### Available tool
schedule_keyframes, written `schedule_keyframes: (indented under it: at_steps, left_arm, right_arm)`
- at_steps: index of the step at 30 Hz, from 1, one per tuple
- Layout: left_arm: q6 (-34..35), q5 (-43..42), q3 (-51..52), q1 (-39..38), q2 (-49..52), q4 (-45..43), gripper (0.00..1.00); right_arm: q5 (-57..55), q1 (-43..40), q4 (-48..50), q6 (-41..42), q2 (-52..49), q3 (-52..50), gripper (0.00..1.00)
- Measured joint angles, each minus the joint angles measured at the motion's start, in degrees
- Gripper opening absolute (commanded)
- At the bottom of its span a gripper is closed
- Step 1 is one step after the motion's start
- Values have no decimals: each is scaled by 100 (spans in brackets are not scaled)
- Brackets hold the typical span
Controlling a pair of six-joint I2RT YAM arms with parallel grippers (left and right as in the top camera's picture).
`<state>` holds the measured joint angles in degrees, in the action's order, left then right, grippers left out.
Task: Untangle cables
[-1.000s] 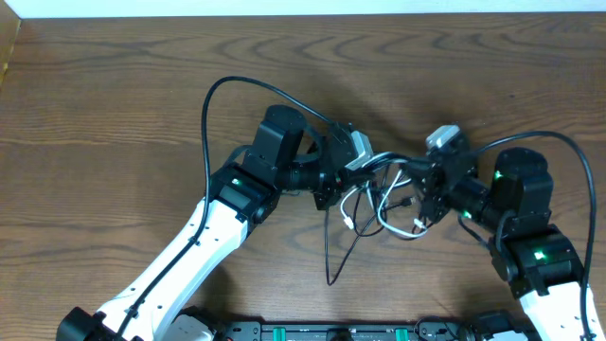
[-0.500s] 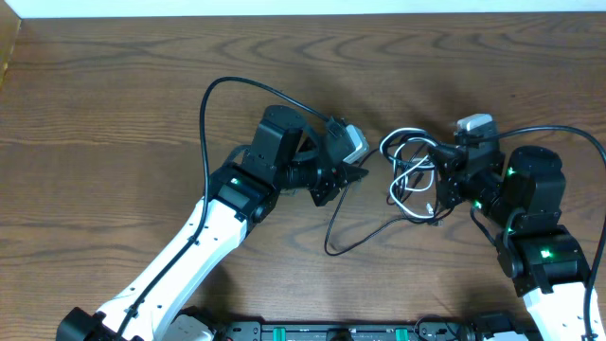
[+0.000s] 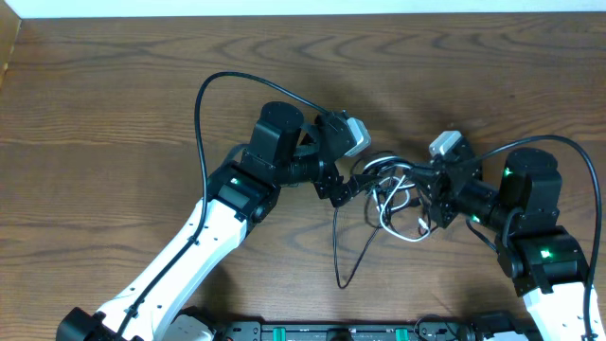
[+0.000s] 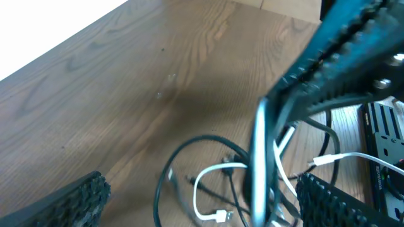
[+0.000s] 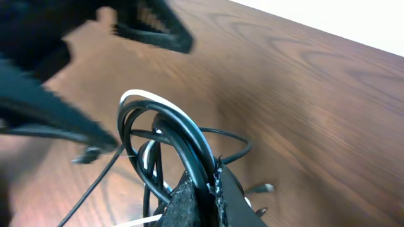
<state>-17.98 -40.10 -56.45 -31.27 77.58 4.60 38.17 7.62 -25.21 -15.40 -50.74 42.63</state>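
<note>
**A:** Overhead, the cables (image 3: pixel 393 199) bunch just right of centre, one black tail trailing down the bench (image 3: pixel 114 85). Left wrist?

**B:** There the left pincer (image 4: pixel 202 189) gapes, released, above the loops. Right wrist: the right pincer (image 5: pixel 201 189) is clenched on the bundle. I'd hold firm while left picks one strand.

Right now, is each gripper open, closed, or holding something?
Left gripper: jaws open, gripping nothing.
Right gripper: jaws closed on the cables.
</note>
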Motion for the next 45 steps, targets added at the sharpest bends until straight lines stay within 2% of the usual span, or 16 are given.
schedule_keyframes:
  at_steps: [2, 3, 6, 8, 10, 13, 15, 19, 21, 29, 32, 35, 37, 45]
  left_arm:
    - [20, 2, 0, 0, 0, 2, 77]
    - [4, -2, 0, 0, 0, 2, 63]
    - [-22, -37, 0, -7, 0, 4, 36]
    - [-24, -48, 0, -7, 0, 7, 21]
    - [-9, -68, 0, -15, 0, 13, 15]
    - [-4, -114, 0, -22, 0, 17, 17]
    - [-4, -173, 0, -17, 0, 17, 39]
    - [20, -398, 0, 37, 0, 2, 63]
    - [13, -581, 0, 50, 0, -2, 65]
    - [9, -935, 0, 4, 0, 44, 66]
    - [9, -907, 0, 4, 0, 50, 59]
    - [15, -885, 0, -4, 0, 74, 33]
    - [-7, -901, 0, -37, 0, 92, 8]
    - [-28, -855, 0, -68, 0, 129, 8]
  right_arm:
    - [199, 0, -48, -98, 0, 0, 1]
    - [262, 0, -72, -140, 0, 0, 1]
    - [365, 0, -149, -223, 0, 0, 1]
    - [402, -4, -199, -243, 0, 0, 1]
    - [452, -4, -201, -267, 0, 0, 1]
    - [616, -7, -203, -341, 0, 0, 1]
    - [702, -13, -203, -369, 0, 0, 1]
    - [844, -26, -225, -428, 0, 0, 1]
    - [901, -26, -210, -452, 0, 0, 1]
    - [1410, -24, -31, -470, -2, 0, 1]
    - [1519, -22, -11, -470, -2, 0, 1]
    - [1521, -22, 17, -466, -2, 0, 1]
    - [1480, -22, 44, -452, -11, 0, 1]
    - [1390, -33, 57, -367, -20, 0, 1]
